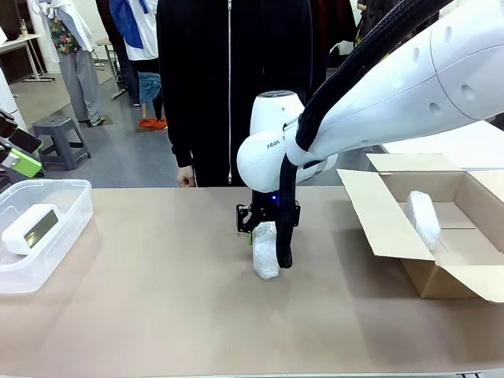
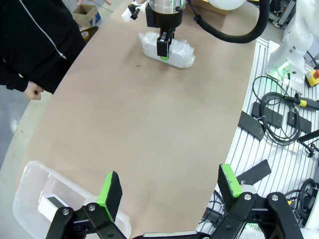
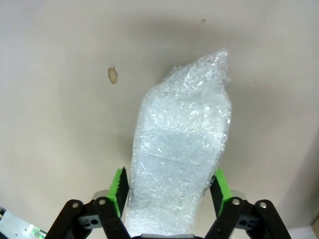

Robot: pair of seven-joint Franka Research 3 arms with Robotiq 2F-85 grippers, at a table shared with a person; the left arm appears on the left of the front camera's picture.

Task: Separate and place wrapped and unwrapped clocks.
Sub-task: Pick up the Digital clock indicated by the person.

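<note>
2 of 3 look sorted, 1 wrapped clock point(image 1: 423, 218) in the cardboard box point(image 1: 378, 220) and the bare clock point(image 1: 30, 228) in the plastic bin point(image 1: 71, 197); right gripper point(image 3: 170, 191) pads touch the last wrapped bundle point(image 3: 182, 144) on the table directly beneath, not yet lifted; left gripper point(image 2: 167, 191) wide open, empty.

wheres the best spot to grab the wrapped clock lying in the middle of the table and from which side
Probably from straight above, across its narrow width near one end. The wrapped clock lies flat and oblong on the table, so its long sides offer parallel faces. The right gripper already straddles it that way, green pads against both sides.
</note>
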